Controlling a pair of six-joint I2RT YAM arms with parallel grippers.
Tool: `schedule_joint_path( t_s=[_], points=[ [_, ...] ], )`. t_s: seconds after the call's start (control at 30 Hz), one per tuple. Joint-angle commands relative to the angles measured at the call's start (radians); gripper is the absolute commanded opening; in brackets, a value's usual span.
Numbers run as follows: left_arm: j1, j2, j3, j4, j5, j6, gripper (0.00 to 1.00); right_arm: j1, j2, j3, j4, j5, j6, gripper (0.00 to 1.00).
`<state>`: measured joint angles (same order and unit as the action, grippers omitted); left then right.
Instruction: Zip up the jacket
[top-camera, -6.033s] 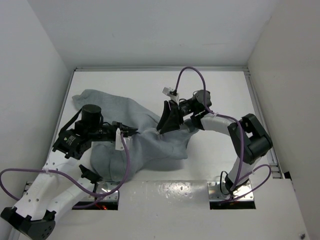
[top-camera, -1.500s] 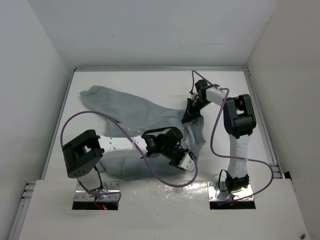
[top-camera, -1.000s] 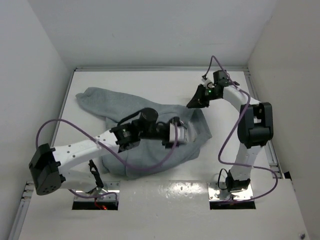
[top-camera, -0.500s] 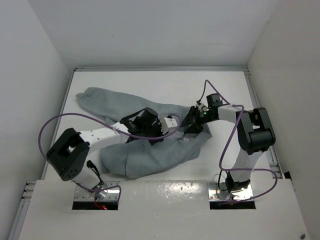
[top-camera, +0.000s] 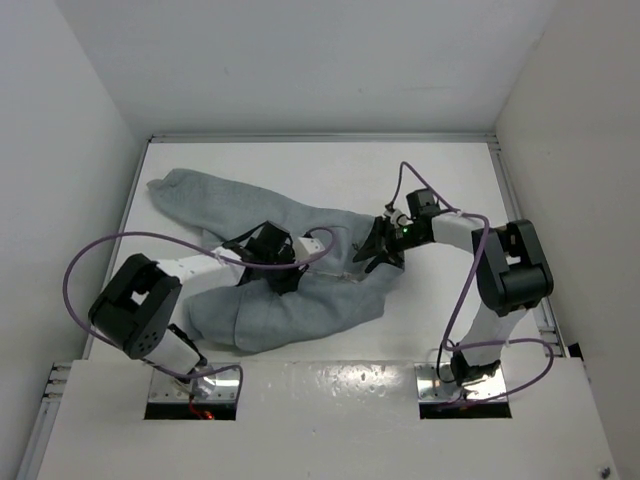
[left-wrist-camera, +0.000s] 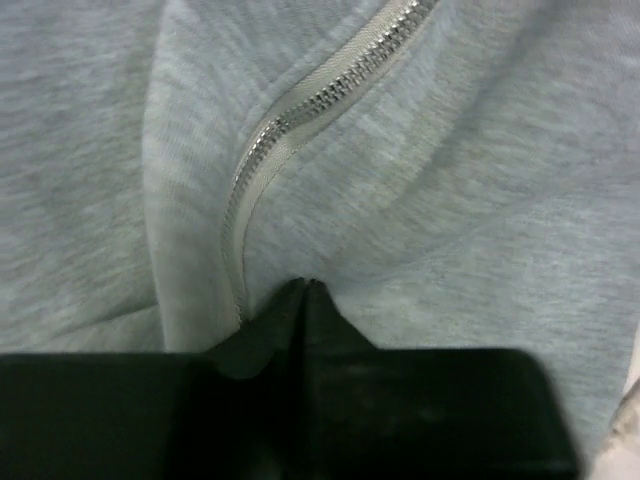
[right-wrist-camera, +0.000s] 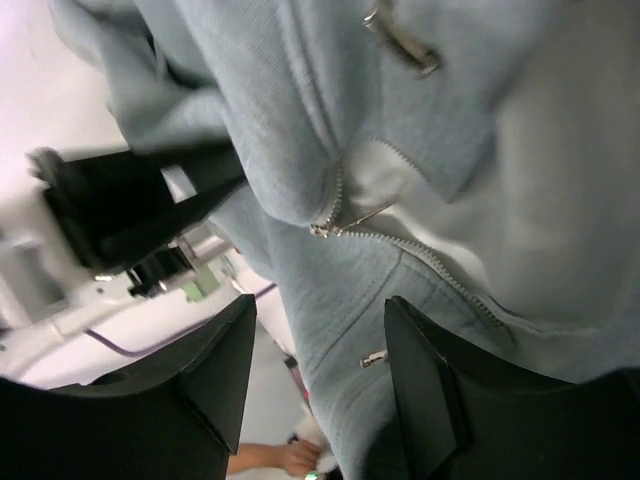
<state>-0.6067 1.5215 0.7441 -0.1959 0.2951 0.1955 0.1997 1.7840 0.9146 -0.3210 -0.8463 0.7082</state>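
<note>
The light grey jacket lies crumpled across the table from the far left corner to the middle. My left gripper rests on its middle. In the left wrist view the left gripper is shut, its tips pinching jacket fabric where the silver zipper ends beside them. My right gripper is at the jacket's right edge. In the right wrist view the right gripper is open, with jacket fabric, a zipper line and a metal slider pull between and beyond its fingers.
The white table has walls on three sides. Purple cables loop over the left arm and beside the right arm. The left arm's dark wrist shows close behind the fabric in the right wrist view.
My left gripper has moved left and a little nearer over the jacket, drawing the fabric with it. The right gripper has stayed at the jacket's right edge.
</note>
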Motion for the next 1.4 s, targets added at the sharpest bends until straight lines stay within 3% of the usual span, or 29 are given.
schedule_joint_path(
  t_s=[0.0, 0.03, 0.1, 0.13, 0.17, 0.3, 0.47, 0.63, 0.83, 1.07, 1.27, 1.3, 1.37],
  points=[
    [0.056, -0.092, 0.009, -0.036, 0.106, 0.033, 0.39, 0.062, -0.001, 0.015, 0.048, -0.020, -0.009, 0.54],
    [0.056, -0.116, 0.036, -0.036, 0.128, 0.033, 0.47, 0.069, -0.003, 0.017, 0.042, -0.017, -0.033, 0.54],
    [0.067, -0.168, 0.061, -0.017, 0.138, 0.024, 0.54, 0.087, -0.006, 0.017, 0.025, -0.008, -0.056, 0.44],
    [0.067, -0.169, 0.101, -0.007, 0.138, 0.024, 0.54, 0.095, -0.023, 0.007, -0.011, 0.001, -0.085, 0.30],
    [0.058, -0.169, 0.128, -0.007, 0.138, 0.024, 0.54, 0.104, -0.028, 0.001, -0.030, 0.009, -0.098, 0.23],
    [0.033, -0.075, 0.315, -0.019, 0.082, -0.013, 0.54, 0.103, -0.139, -0.085, -0.119, 0.114, -0.112, 0.01],
    [-0.017, 0.152, 0.553, -0.060, 0.056, -0.082, 0.57, 0.067, -0.311, -0.227, -0.169, 0.194, -0.055, 0.00],
    [-0.096, 0.328, 0.715, -0.060, 0.018, -0.114, 0.59, 0.030, -0.344, -0.230, -0.239, 0.225, -0.065, 0.00],
    [-0.191, 0.469, 0.817, -0.155, -0.190, -0.101, 0.61, -0.054, -0.351, -0.178, -0.297, 0.193, -0.081, 0.21],
    [-0.212, 0.627, 0.942, -0.351, -0.358, -0.090, 0.59, -0.143, -0.343, -0.054, -0.388, 0.128, -0.121, 0.26],
    [-0.203, 0.726, 0.966, -0.422, -0.373, -0.108, 0.47, -0.172, -0.336, 0.013, -0.418, 0.127, -0.141, 0.27],
    [-0.203, 0.726, 0.975, -0.422, -0.360, -0.108, 0.32, -0.175, -0.337, 0.013, -0.411, 0.122, -0.139, 0.27],
    [-0.180, 0.726, 0.976, -0.407, -0.312, -0.108, 0.16, -0.178, -0.336, 0.020, -0.405, 0.121, -0.147, 0.27]
  ],
)
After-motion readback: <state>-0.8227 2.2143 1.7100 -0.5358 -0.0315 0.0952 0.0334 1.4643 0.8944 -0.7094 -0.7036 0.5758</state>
